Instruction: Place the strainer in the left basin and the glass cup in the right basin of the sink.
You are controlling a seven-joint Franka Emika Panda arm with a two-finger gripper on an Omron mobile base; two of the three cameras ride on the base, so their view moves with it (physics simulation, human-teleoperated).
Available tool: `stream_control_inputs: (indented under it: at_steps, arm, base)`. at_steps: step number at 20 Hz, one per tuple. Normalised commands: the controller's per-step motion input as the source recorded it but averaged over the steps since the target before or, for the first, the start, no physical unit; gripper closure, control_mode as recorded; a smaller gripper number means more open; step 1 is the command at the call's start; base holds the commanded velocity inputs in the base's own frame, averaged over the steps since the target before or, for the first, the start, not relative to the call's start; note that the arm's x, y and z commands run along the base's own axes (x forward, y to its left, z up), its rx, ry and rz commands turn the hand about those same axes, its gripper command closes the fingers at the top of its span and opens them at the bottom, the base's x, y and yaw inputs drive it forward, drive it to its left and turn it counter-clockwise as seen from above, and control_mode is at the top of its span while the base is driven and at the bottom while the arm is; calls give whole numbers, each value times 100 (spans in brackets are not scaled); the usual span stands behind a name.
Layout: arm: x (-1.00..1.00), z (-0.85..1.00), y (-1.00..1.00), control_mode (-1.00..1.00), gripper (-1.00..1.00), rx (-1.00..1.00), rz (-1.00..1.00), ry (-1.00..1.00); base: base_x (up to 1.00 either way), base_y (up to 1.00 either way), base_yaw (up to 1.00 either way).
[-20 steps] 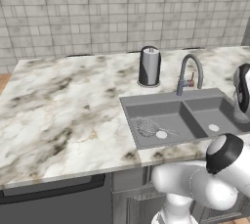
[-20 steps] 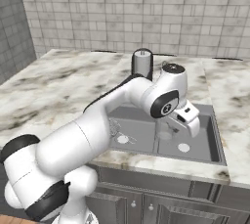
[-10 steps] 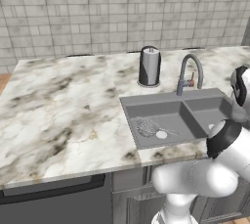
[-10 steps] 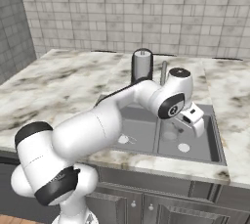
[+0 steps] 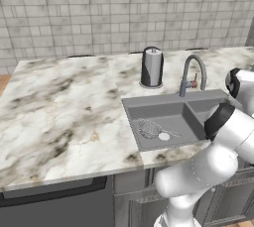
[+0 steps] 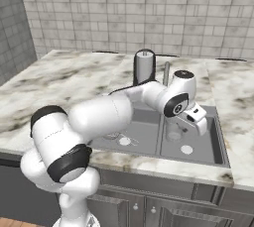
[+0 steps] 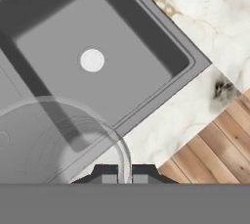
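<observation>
A: Where is the strainer [image 5: 149, 128]?

B: On the floor of the left basin [image 5: 166, 117], toward seven o'clock of that basin in the left base view. It's a small round bowl of fine silvery mesh, and its thin wire handle points off toward three o'clock. The round white drain [image 5: 164, 136] sits just beside it at five o'clock.

A: And the glass cup [image 6: 174, 130]?

B: Held over the right basin [image 6: 201, 137]. In the right base view it hangs just under the gripper [image 6: 184, 125], a clear, colourless cylinder with smooth walls; I cannot tell whether its base touches the basin floor. In the hand view its curved rim [image 7: 97, 120] arcs across the lower left, and the dark basin shows straight through it.

A: Is the gripper open?

B: No. The two dark fingertips [image 7: 108, 174] stand close together at six o'clock of the hand view, with the thin glass wall pinched between them.

A: What is the sink [image 5: 133, 103] like?

B: Matte dark grey, rectangular, with a straight divider between the two halves and a curved grey faucet [image 5: 190, 74] at its twelve o'clock edge. The right basin has its own white drain [image 7: 92, 60].

A: Anything else around?

B: A tall dark paper towel holder [image 5: 151, 67] stands on the counter [image 5: 64, 112] at eleven o'clock of the sink. The counter is glossy veined marble, cream with brown and grey. Behind it is a wall [image 5: 99, 13] of grey, mostly oblong tiles of mixed sizes.
</observation>
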Motion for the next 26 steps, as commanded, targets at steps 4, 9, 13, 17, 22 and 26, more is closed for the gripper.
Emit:
stream_control_inputs:
  at_steps: [4, 9, 13, 17, 22, 26]
  arm:
    - [34, -24, -17, -100, 100, 9, 0, 9]
    - [32, -26, -13, -100, 100, 8, 0, 4]
    - [31, -23, -16, -100, 100, 10, 0, 1]
    - [32, -27, -14, -100, 100, 5, 0, 2]
    - [28, -31, -11, -100, 100, 0, 0, 0]
    - [28, -29, -9, -100, 100, 0, 0, 0]
  base:
    - [0, 0, 0]
    - [0, 0, 0]
    - [0, 0, 0]
    - [0, 0, 0]
    - [0, 0, 0]
    - [0, 0, 0]
